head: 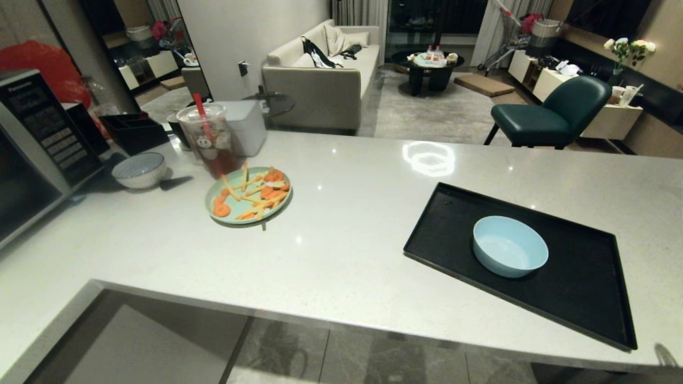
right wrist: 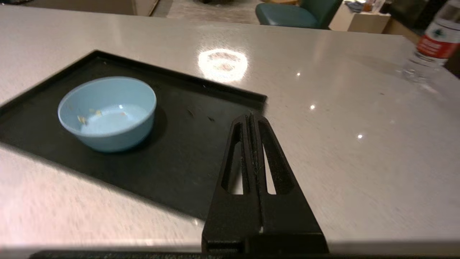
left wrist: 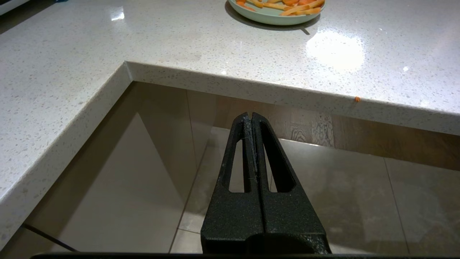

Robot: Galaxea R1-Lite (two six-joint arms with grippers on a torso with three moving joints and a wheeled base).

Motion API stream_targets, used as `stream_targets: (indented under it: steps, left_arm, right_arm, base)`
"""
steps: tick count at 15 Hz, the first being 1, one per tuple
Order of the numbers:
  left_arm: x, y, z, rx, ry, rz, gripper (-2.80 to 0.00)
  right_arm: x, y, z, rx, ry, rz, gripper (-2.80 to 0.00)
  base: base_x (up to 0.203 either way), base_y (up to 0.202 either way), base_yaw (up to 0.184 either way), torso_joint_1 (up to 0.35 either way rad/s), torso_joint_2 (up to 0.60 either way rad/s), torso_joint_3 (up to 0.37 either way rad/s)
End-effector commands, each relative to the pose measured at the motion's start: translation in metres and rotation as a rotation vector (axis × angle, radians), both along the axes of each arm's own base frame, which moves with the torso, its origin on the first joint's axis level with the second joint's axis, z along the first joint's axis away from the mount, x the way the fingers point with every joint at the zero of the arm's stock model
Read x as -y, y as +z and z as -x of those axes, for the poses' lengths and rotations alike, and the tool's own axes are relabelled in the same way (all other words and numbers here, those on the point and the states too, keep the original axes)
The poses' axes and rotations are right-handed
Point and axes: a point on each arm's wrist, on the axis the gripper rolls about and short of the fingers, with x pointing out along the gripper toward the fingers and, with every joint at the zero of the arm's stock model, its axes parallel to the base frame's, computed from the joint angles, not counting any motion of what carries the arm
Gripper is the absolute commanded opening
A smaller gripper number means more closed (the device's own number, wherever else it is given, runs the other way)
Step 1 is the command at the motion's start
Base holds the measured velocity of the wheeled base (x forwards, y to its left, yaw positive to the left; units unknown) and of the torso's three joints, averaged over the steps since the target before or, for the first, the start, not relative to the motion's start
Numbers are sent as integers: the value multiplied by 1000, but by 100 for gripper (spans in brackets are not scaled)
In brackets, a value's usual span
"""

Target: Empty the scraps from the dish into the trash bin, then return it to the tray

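The small round light-blue bowl [head: 510, 246] stands on the flat black rectangular tray [head: 576, 298], at 9 o'clock from the empty, closed right gripper [right wrist: 251, 117]. The left gripper [left wrist: 251, 116] is closed too.

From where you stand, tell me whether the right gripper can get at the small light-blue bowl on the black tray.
Probably yes. The right gripper, shut and holding nothing, is held high, short of the small light-blue bowl on the black rectangular tray, with nothing between them. It would have to open first.
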Motion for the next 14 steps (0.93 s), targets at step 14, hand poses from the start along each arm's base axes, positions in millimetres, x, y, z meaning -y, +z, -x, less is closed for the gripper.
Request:
stream_targets:
  steps: [14]
  left_arm:
    - [0, 0, 0, 0, 1, 1, -280]
  right_arm:
    - [-3, -64, 40, -320, 319, -7, -280]
  base:
    - [0, 0, 0, 0, 0, 0]
